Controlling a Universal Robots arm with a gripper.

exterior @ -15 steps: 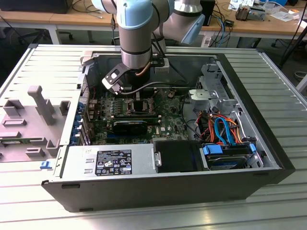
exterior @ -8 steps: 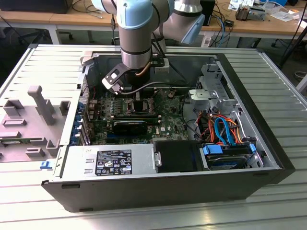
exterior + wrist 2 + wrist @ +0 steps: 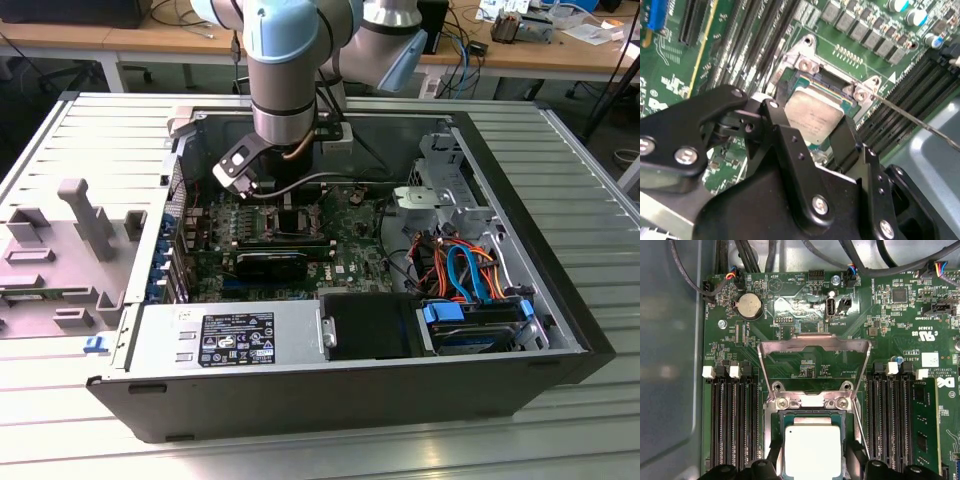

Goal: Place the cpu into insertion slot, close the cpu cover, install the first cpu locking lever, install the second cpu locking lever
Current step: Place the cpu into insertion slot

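Circuit board (image 3: pixel 805 365): white lettering, upside down, nothing legible. Power supply label (image 3: pixel 238 340): black, white print, unreadable.

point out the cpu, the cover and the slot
cpu (image 3: pixel 813 450), first wrist view, middle of its metal top
cover (image 3: pixel 815 342), first wrist view, cross bar of the open frame
slot (image 3: pixel 810 401), first wrist view, silvery rim on the hinge side

The cpu (image 3: pixel 813 450) lies over the insertion slot (image 3: pixel 807 401), cpu cover (image 3: pixel 814 342) raised beside it
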